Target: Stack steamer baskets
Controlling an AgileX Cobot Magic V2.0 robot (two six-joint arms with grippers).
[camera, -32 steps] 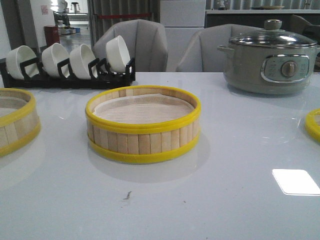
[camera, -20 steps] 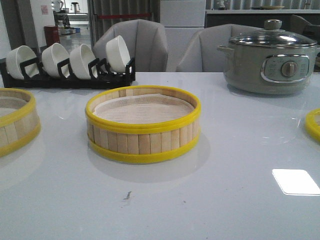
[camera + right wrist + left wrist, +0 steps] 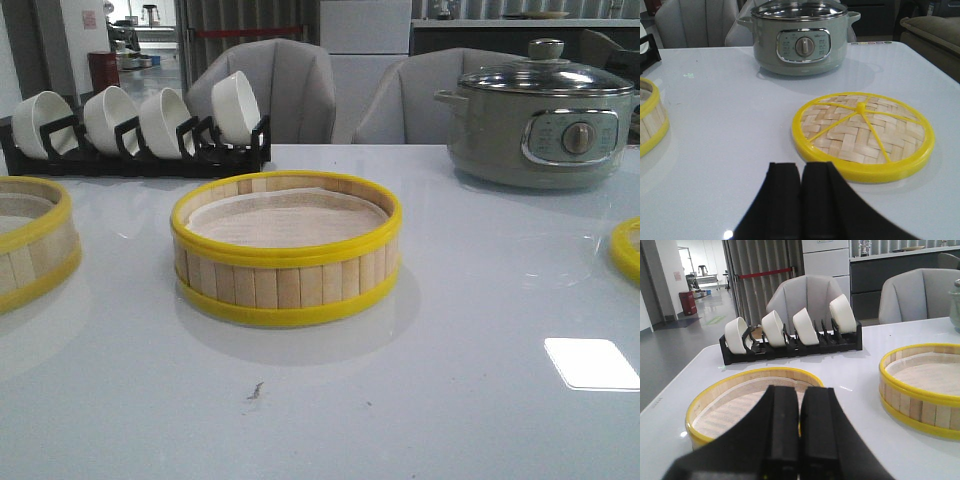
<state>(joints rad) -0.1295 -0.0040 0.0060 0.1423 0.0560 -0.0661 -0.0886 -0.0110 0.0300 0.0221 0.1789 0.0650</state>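
One steamer basket [image 3: 286,248] with slat walls, yellow rims and a white liner stands in the middle of the table; it also shows in the left wrist view [image 3: 925,382] and in the right wrist view [image 3: 649,120]. A second basket [image 3: 30,240] sits at the left edge, and my left gripper [image 3: 800,390] hangs shut and empty just before it [image 3: 725,402]. The woven yellow-rimmed lid [image 3: 862,132] lies flat at the right; only its rim [image 3: 628,250] shows in the front view. My right gripper [image 3: 802,166] is shut and empty, close to the lid's near side.
A grey-green electric pot [image 3: 540,115] with a glass lid stands at the back right. A black rack with several white bowls [image 3: 140,125] stands at the back left. Grey chairs [image 3: 300,90] are behind the table.
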